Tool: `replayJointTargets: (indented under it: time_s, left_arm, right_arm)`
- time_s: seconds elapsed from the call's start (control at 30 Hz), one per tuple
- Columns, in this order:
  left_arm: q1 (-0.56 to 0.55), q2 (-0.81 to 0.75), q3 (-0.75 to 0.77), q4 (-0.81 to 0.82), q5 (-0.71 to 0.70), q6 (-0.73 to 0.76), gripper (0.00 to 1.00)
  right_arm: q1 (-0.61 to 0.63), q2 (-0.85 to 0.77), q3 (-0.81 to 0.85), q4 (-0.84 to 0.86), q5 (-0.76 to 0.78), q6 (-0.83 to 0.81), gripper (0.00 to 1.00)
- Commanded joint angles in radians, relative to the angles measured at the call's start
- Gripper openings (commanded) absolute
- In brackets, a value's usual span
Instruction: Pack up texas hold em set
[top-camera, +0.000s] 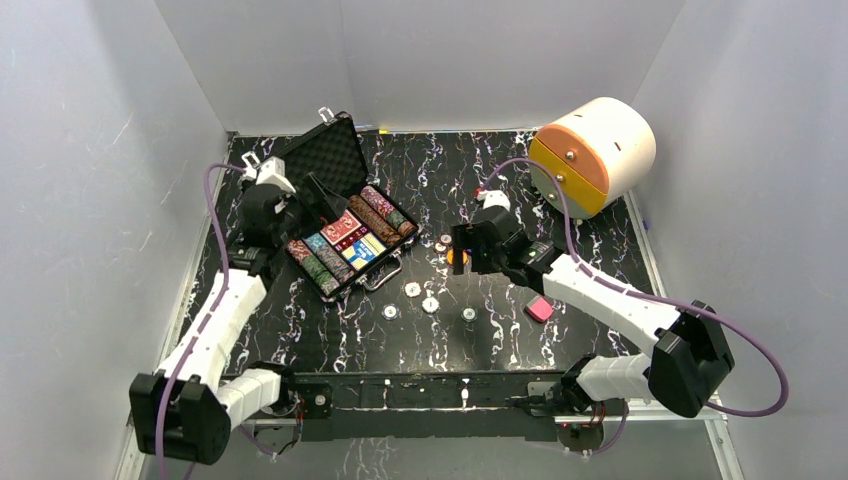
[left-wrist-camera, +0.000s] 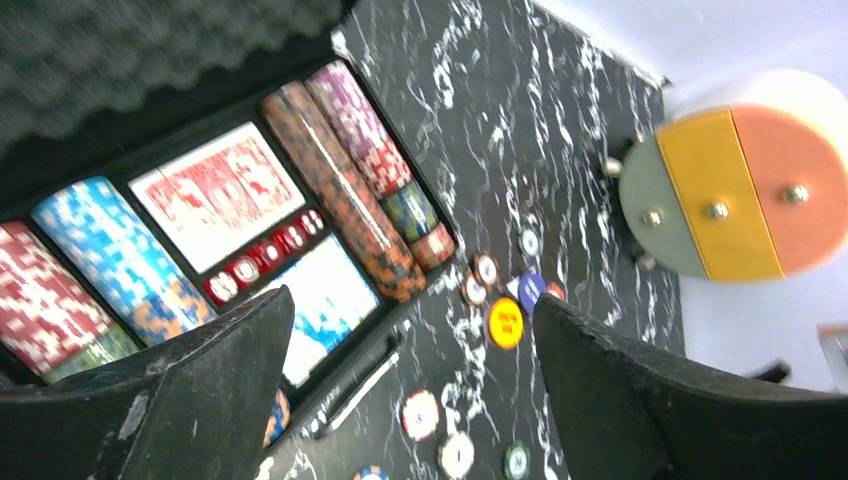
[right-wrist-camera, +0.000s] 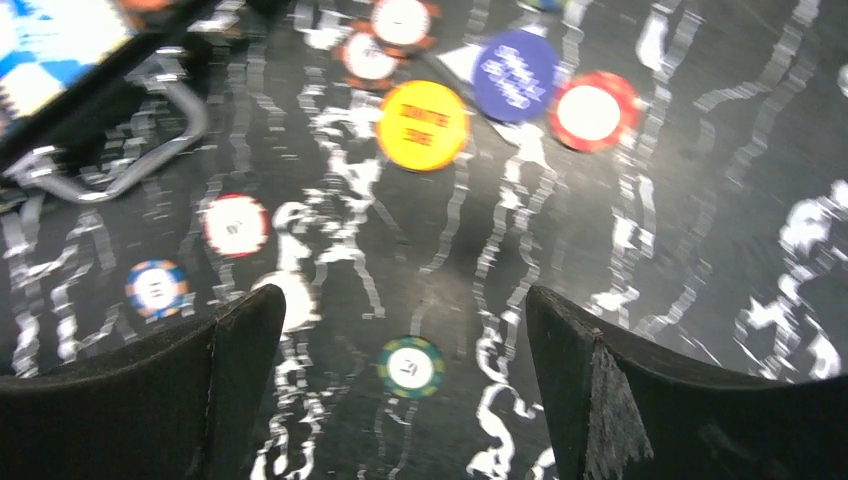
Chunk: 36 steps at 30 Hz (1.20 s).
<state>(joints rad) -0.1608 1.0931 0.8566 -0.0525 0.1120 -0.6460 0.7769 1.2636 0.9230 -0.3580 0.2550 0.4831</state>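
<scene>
The black case (top-camera: 338, 160) lies open at the back left, foam lid raised, with rows of multicolour chips (top-camera: 383, 212) and a red-backed deck (top-camera: 340, 228) inside; the left wrist view shows its chip rows (left-wrist-camera: 335, 170) and the deck (left-wrist-camera: 215, 190). Loose chips lie on the table: a white one (top-camera: 412, 289), a green one (top-camera: 469, 313) (right-wrist-camera: 411, 366), a yellow button (right-wrist-camera: 423, 125) (left-wrist-camera: 505, 322) and a blue button (right-wrist-camera: 515, 75). My left gripper (top-camera: 312, 192) is open and empty over the case. My right gripper (top-camera: 458, 250) is open and empty above the loose chips.
A large cream-and-orange cylinder (top-camera: 595, 152) lies at the back right. A small pink block (top-camera: 540, 309) sits beside my right forearm. White walls enclose the black marbled table (top-camera: 440, 180) on three sides.
</scene>
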Motion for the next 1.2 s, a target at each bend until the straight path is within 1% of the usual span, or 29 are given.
replayJointTargets:
  time_s: [0.0,0.13,0.27,0.33,0.43,0.53,0.6,0.7,0.77,0.8,1.07,1.17]
  left_arm:
    - [0.002,-0.107,-0.075,-0.046,0.181,0.036,0.91]
    - [0.001,-0.211,-0.124,-0.046,0.232,0.043,0.98]
    - [0.001,-0.258,-0.140,-0.055,0.252,0.065,0.98]
    - [0.001,-0.264,-0.138,-0.067,0.249,0.082,0.98]
    - [0.001,-0.259,-0.137,-0.085,0.238,0.095,0.98]
    - [0.001,-0.266,-0.152,-0.080,0.248,0.089,0.98]
    - [0.001,-0.275,-0.172,-0.060,0.269,0.075,0.98]
    - [0.001,-0.276,-0.192,-0.038,0.289,0.055,0.99]
    - [0.001,-0.273,-0.196,-0.034,0.291,0.052,0.98]
    - [0.001,-0.273,-0.197,-0.035,0.291,0.052,0.98]
    - [0.002,-0.261,-0.189,-0.039,0.277,0.053,0.98]
    - [0.002,-0.258,-0.183,-0.058,0.251,0.047,0.98]
  right_arm:
    - [-0.035,-0.001,0.038,-0.186,0.252,0.122,0.98]
    - [-0.117,-0.034,-0.019,-0.275,0.280,0.253,0.98]
    - [-0.198,-0.071,-0.085,-0.326,0.275,0.387,0.98]
    - [-0.215,-0.091,-0.115,-0.318,0.268,0.428,0.98]
    - [-0.218,-0.104,-0.153,-0.270,0.230,0.423,0.98]
    - [-0.217,-0.095,-0.163,-0.209,0.181,0.378,0.98]
    - [-0.217,-0.079,-0.165,-0.141,0.122,0.304,0.95]
    - [-0.217,-0.025,-0.153,-0.024,-0.036,0.189,0.85]
    - [-0.216,0.034,-0.113,0.010,-0.124,0.137,0.82]
    - [-0.214,0.072,-0.087,0.011,-0.141,0.125,0.82]
    - [-0.129,0.328,0.078,0.008,-0.103,0.080,0.84]
    - [-0.100,0.420,0.150,-0.014,-0.040,0.086,0.78]
